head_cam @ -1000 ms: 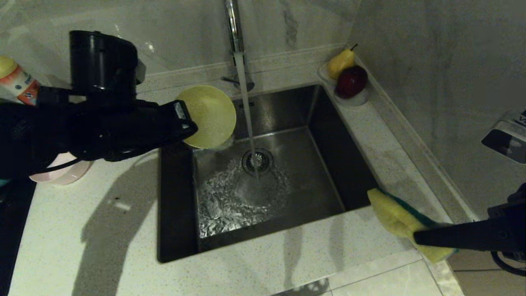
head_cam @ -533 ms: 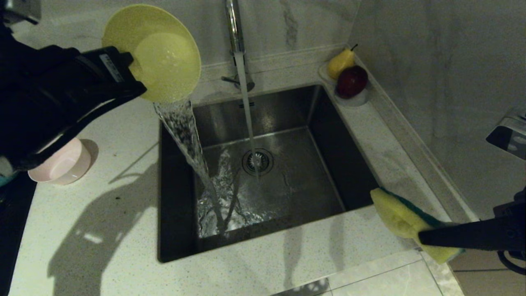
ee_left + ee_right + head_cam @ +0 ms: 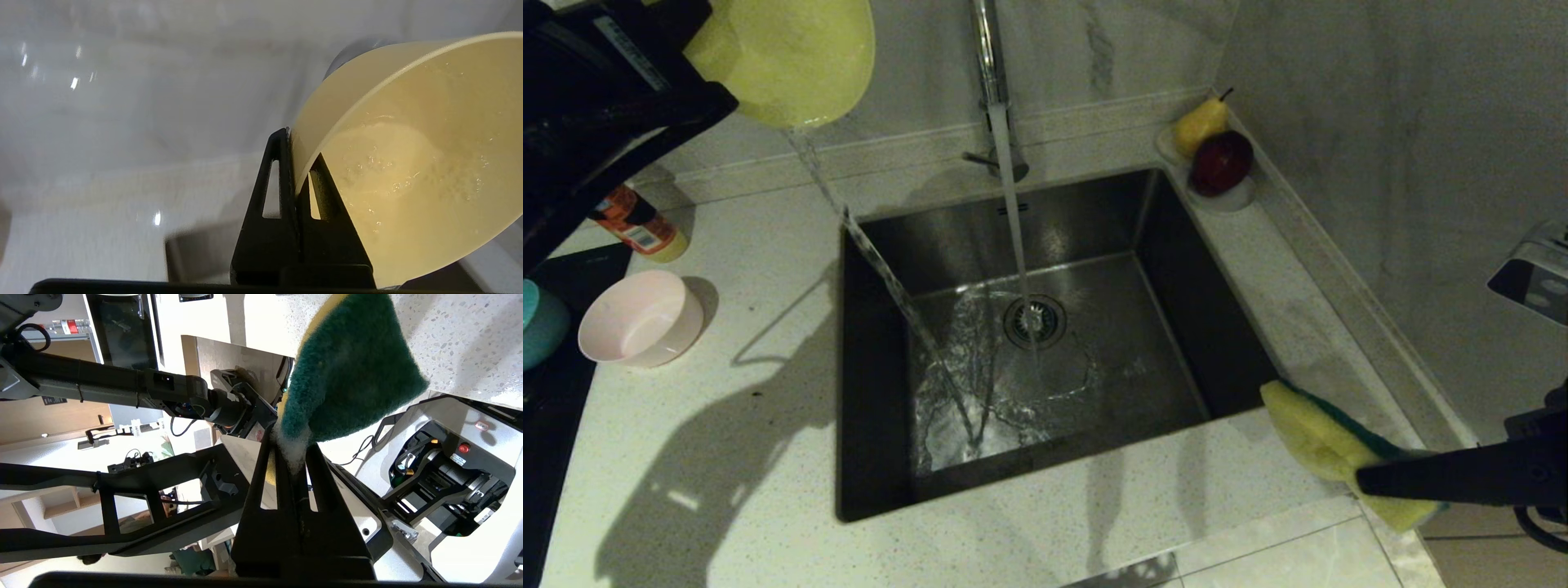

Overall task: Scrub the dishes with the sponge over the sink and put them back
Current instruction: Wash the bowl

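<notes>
My left gripper [image 3: 707,86] is raised at the top left, above the counter behind the sink's left corner. It is shut on the rim of the yellow bowl [image 3: 784,57], which is tilted, and a thin stream of water [image 3: 890,286] runs from it into the sink [image 3: 1176,269]. In the left wrist view the fingers [image 3: 282,171] pinch the wet bowl's wall [image 3: 408,163]. The pink bowl [image 3: 637,318] and the teal bowl [image 3: 535,322] sit on the left counter. My right gripper [image 3: 1364,482] is shut on the sponge [image 3: 1327,445] over the counter at the sink's front right corner; the sponge's green face [image 3: 351,371] shows in the right wrist view.
The faucet [image 3: 985,49] runs onto the drain strainer [image 3: 1034,321]. A bottle [image 3: 637,229] stands behind the pink bowl. A white dish [image 3: 1233,196] with a pear and a red apple sits at the back right corner. The wall closes the right side.
The left gripper lifted the yellow bowl up and to the left from the sink's edge and tipped it; its water poured out, and the stream is now thin. The right arm held still.
</notes>
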Controlling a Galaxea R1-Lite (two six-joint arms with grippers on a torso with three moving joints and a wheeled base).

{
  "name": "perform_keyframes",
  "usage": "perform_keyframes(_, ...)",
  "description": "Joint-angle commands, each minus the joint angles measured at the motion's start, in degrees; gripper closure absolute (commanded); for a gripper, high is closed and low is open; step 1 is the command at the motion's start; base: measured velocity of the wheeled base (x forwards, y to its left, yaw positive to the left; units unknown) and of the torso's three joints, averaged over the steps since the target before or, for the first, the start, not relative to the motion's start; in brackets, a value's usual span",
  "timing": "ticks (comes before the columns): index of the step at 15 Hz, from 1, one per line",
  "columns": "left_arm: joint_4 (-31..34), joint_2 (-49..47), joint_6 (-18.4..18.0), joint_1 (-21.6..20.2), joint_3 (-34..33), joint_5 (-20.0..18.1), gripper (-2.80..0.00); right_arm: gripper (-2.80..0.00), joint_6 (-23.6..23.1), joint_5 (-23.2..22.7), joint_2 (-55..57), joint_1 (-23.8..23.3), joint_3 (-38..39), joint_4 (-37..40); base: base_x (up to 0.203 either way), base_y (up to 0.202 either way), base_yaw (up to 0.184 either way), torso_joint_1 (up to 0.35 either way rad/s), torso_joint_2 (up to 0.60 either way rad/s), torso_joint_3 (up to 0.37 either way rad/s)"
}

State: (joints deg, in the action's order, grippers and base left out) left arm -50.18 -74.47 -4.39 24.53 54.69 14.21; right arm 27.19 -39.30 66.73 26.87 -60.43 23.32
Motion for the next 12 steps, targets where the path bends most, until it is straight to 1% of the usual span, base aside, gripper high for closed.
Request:
perform_keyframes(1, -0.9, 2.4, -0.9, 0.0, -0.5, -1.7, 0.0, 0.0, 0.1, -0.2, 0.1, 0.0, 0.2, 0.2, 0.0, 0.0, 0.0, 0.0, 0.0, 0.0)
perform_keyframes(6, 0.2, 2.3, -0.6, 0.0, -1.7, -1.8, 0.0, 0.0, 0.1, -0.3, -0.6, 0.0, 0.4, 0.2, 0.0, 0.0, 0.0, 0.0, 0.0, 0.0)
perform_keyframes(7, 1.4, 1.2, -0.3, 0.0, -1.9, -1.8, 0.0, 0.0, 0.0, -0.3, -0.9, 0.0, 0.1, 0.0, 0.0, 0.0, 0.0, 0.0, 0.0, 0.0)
perform_keyframes(8, 5.1, -0.5, 0.7, 0.0, -3.2, -1.8, 0.0, 0.0, 0.0, -0.4, -0.8, 0.0, -0.2, -0.3, 0.0, 0.0, 0.0, 0.0, 0.0, 0.0)
perform_keyframes(9, 10.3, -2.1, 2.7, 0.0, -4.9, -2.0, 0.0, 0.0, -0.1, -0.7, -0.5, 0.1, -0.8, -0.5, 0.0, 0.0, 0.0, 0.0, 0.0, 0.0)
perform_keyframes(10, 14.6, -4.0, 5.9, 0.2, -5.8, -2.1, 0.0, 0.0, -0.1, -1.3, -0.2, 0.4, -1.9, -0.7, 0.0, 0.0, 0.0, 0.0, 0.0, 0.0)
perform_keyframes(11, 18.0, -6.0, 10.3, 0.4, -5.9, -2.1, 0.0, 0.0, -0.1, -2.1, 0.0, 1.1, -3.5, -0.7, 0.0, 0.0, 0.0, 0.0, 0.0, 0.0)
perform_keyframes(12, 21.4, -7.8, 15.6, 0.5, -5.5, -2.1, 0.0, 0.0, 0.0, -2.6, 0.2, 2.7, -5.1, -0.6, 0.0, 0.0, 0.0, 0.0, 0.0, 0.0)
